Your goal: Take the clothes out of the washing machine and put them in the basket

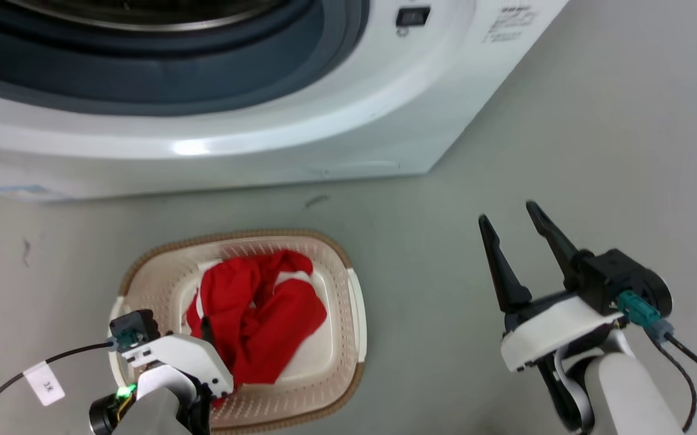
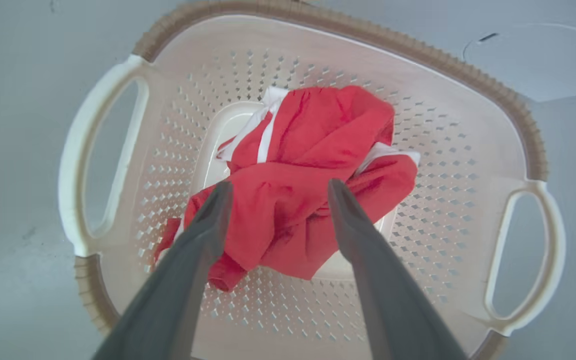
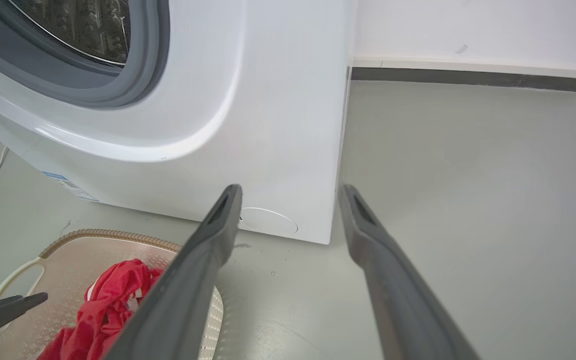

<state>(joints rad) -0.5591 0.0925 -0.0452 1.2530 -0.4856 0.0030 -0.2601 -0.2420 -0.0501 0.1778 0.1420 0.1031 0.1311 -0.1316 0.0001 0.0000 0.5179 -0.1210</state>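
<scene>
While left gripper (image 2: pixel 279 184) hangs over basket (image 1: pixel 251 233), jaws stand wide apart, gripping nothing. Red fabric bulges up between fingers; whether tips touch it, cannot tell. Clothes (image 1: pixel 257 314) lie crumpled in basket middle, white stripes showing, bundle's longer run going from washing machine (image 1: pixel 263 139) side toward robot. Basket sits on grey floor (image 1: pixel 566 151) just before machine, open side up, long axis handle to handle, roughly along machine front. Right gripper (image 1: pixel 506 212) off to right above floor, jaws spread, empty, fingers pointing toward machine corner.
</scene>
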